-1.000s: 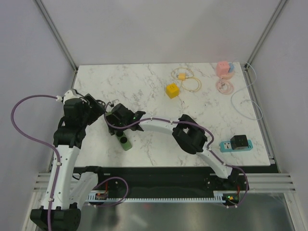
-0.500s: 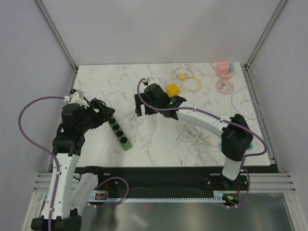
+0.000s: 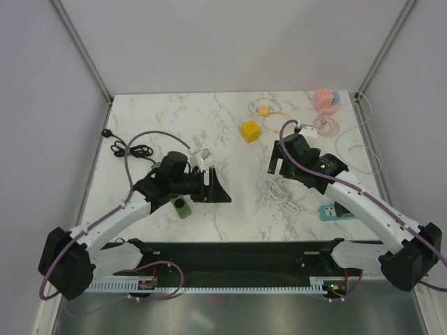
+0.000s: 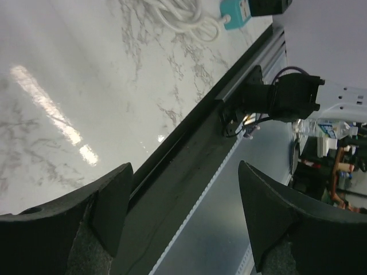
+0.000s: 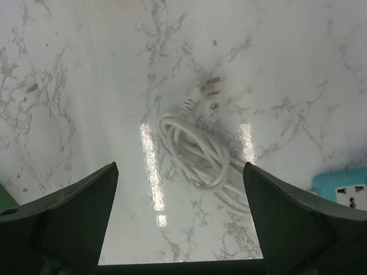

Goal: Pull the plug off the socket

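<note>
A black plug (image 4: 269, 6) sits in the teal socket block (image 4: 236, 12) at the top edge of the left wrist view. From above, the socket (image 3: 327, 211) peeks out from under my right forearm at the front right, and the plug is hidden there. One corner of the socket (image 5: 344, 192) also shows low in the right wrist view. My right gripper (image 3: 276, 159) (image 5: 180, 169) hangs open over the white coiled cord (image 5: 198, 152), up and left of the socket. My left gripper (image 3: 216, 187) (image 4: 183, 172) is open and empty near the table's front edge, far left of the socket.
A green power strip (image 3: 181, 207) lies under my left arm. A black cord (image 3: 129, 149) lies at the far left. A yellow cube (image 3: 250, 130), a yellow cable (image 3: 269, 115), pink blocks (image 3: 325, 99) and a pink cord (image 3: 325, 125) sit at the back. The white cord (image 3: 279, 194) lies mid-right.
My right arm pulled back from the left-middle of the table to the right side. My left arm swung from the left rear across the front. The black cord now shows.
</note>
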### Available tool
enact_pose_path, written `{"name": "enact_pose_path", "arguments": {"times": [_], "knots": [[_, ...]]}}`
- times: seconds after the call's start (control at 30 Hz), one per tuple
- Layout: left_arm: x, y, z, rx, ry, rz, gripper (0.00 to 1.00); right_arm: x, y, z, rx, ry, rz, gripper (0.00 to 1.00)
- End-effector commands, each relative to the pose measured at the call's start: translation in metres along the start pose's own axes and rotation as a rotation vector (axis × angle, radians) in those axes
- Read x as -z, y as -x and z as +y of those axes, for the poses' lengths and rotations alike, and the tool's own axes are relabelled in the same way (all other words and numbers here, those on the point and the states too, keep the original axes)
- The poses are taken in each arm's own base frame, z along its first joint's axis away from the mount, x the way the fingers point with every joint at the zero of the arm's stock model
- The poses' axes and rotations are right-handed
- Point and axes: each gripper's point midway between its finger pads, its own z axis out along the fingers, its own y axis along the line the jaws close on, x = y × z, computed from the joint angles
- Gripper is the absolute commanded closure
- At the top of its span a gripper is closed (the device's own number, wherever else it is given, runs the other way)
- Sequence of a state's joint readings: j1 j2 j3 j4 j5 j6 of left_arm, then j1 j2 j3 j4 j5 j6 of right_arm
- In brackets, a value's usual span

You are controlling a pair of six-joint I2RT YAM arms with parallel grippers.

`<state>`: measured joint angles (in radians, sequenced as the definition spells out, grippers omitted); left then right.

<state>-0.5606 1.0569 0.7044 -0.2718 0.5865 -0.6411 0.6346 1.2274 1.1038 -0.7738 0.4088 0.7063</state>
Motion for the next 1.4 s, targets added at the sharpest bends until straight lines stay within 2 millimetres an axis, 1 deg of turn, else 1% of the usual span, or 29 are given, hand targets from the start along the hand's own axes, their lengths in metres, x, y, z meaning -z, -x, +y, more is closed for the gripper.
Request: {"name": "enact_pose_path", "arguments": {"times": [0.0, 0.07, 0.1, 0.13, 0.2, 0.23, 0.27, 0.3, 0.33, 0.43, 0.53, 0.63, 0.7, 0.73, 0.77, 0.8, 0.87, 0.9, 0.97, 1.07, 1.1, 1.13, 1.17, 1.2, 1.23, 1.27, 1.3, 1.33, 1.37], "knots": [[-0.042, -0.005, -0.027, 0.030, -0.090, 0.063, 0.19, 0.023, 0.011, -0.045, -0.083, -0.156, -0.060, 0.02], [-0.062, -0.003, -0.039, 0.021, -0.114, 0.055, 0.20, 0.036, 0.023, -0.054, -0.113, -0.163, -0.108, 0.02], [-0.074, -0.013, -0.044, 0.043, -0.113, 0.084, 0.20, 0.041, 0.029, -0.059, -0.119, -0.169, -0.131, 0.02], [-0.091, -0.011, -0.041, 0.055, -0.098, 0.090, 0.19, 0.048, 0.037, -0.068, -0.133, -0.187, -0.169, 0.03], [-0.111, -0.021, -0.043, 0.107, -0.083, 0.130, 0.19, 0.056, 0.047, -0.076, -0.136, -0.201, -0.202, 0.02], [-0.127, -0.026, -0.036, 0.132, -0.073, 0.156, 0.19, 0.060, 0.051, -0.082, -0.141, -0.214, -0.217, 0.02], [-0.135, -0.025, -0.045, 0.145, -0.088, 0.162, 0.19, 0.061, 0.054, -0.085, -0.118, -0.220, -0.218, 0.02], [-0.142, -0.025, -0.045, 0.154, -0.082, 0.165, 0.19, 0.061, 0.054, -0.087, -0.110, -0.223, -0.214, 0.02], [-0.155, -0.023, -0.042, 0.165, -0.063, 0.166, 0.19, 0.060, 0.053, -0.087, -0.104, -0.214, -0.200, 0.02], [-0.173, -0.022, -0.043, 0.191, -0.045, 0.172, 0.18, 0.053, 0.048, -0.085, -0.063, -0.211, -0.160, 0.02], [-0.198, -0.022, -0.031, 0.269, 0.008, 0.175, 0.17, 0.045, 0.039, -0.082, -0.040, -0.195, -0.126, 0.02], [-0.211, -0.017, -0.022, 0.304, 0.052, 0.144, 0.14, 0.040, 0.036, -0.078, -0.028, -0.171, -0.122, 0.02], [-0.220, -0.019, -0.009, 0.337, 0.101, 0.136, 0.14, 0.039, 0.038, -0.078, -0.020, -0.168, -0.133, 0.02], [-0.223, -0.016, -0.010, 0.341, 0.104, 0.130, 0.13, 0.038, 0.037, -0.078, -0.016, -0.169, -0.132, 0.02], [-0.226, -0.016, -0.008, 0.353, 0.112, 0.129, 0.14, 0.037, 0.038, -0.077, -0.014, -0.165, -0.135, 0.02], [-0.233, -0.019, 0.000, 0.361, 0.132, 0.134, 0.14, 0.037, 0.038, -0.077, -0.013, -0.164, -0.136, 0.02], [-0.239, -0.016, 0.000, 0.370, 0.137, 0.132, 0.17, 0.035, 0.039, -0.076, -0.005, -0.161, -0.136, 0.02], [-0.244, -0.019, 0.004, 0.375, 0.145, 0.141, 0.20, 0.034, 0.038, -0.076, -0.002, -0.163, -0.133, 0.02], [-0.249, -0.017, 0.005, 0.374, 0.146, 0.140, 0.25, 0.033, 0.038, -0.075, 0.006, -0.161, -0.130, 0.02], [-0.250, -0.017, 0.011, 0.358, 0.176, 0.134, 0.41, 0.031, 0.036, -0.074, 0.019, -0.157, -0.120, 0.02], [-0.249, -0.014, 0.016, 0.352, 0.196, 0.118, 0.48, 0.032, 0.035, -0.074, 0.019, -0.149, -0.117, 0.02], [-0.245, -0.014, 0.019, 0.338, 0.216, 0.117, 0.63, 0.030, 0.033, -0.073, 0.025, -0.142, -0.110, 0.02], [-0.242, -0.013, 0.021, 0.329, 0.230, 0.110, 0.70, 0.030, 0.032, -0.072, 0.034, -0.135, -0.106, 0.02], [-0.238, -0.011, 0.027, 0.319, 0.256, 0.092, 0.82, 0.029, 0.030, -0.071, 0.037, -0.130, -0.099, 0.02], [-0.231, -0.005, 0.027, 0.296, 0.265, 0.075, 0.90, 0.028, 0.026, -0.068, 0.048, -0.112, -0.083, 0.02], [-0.225, -0.005, 0.033, 0.292, 0.292, 0.074, 0.98, 0.027, 0.025, -0.066, 0.070, -0.098, -0.074, 0.02], [-0.217, -0.007, 0.045, 0.293, 0.333, 0.067, 0.98, 0.026, 0.022, -0.063, 0.087, -0.082, -0.059, 0.02], [-0.206, 0.003, 0.047, 0.292, 0.335, 0.038, 0.98, 0.025, 0.018, -0.056, 0.106, -0.037, -0.033, 0.02], [-0.199, 0.004, 0.053, 0.301, 0.345, 0.030, 0.98, 0.025, 0.015, -0.053, 0.123, -0.015, -0.018, 0.02]]}}
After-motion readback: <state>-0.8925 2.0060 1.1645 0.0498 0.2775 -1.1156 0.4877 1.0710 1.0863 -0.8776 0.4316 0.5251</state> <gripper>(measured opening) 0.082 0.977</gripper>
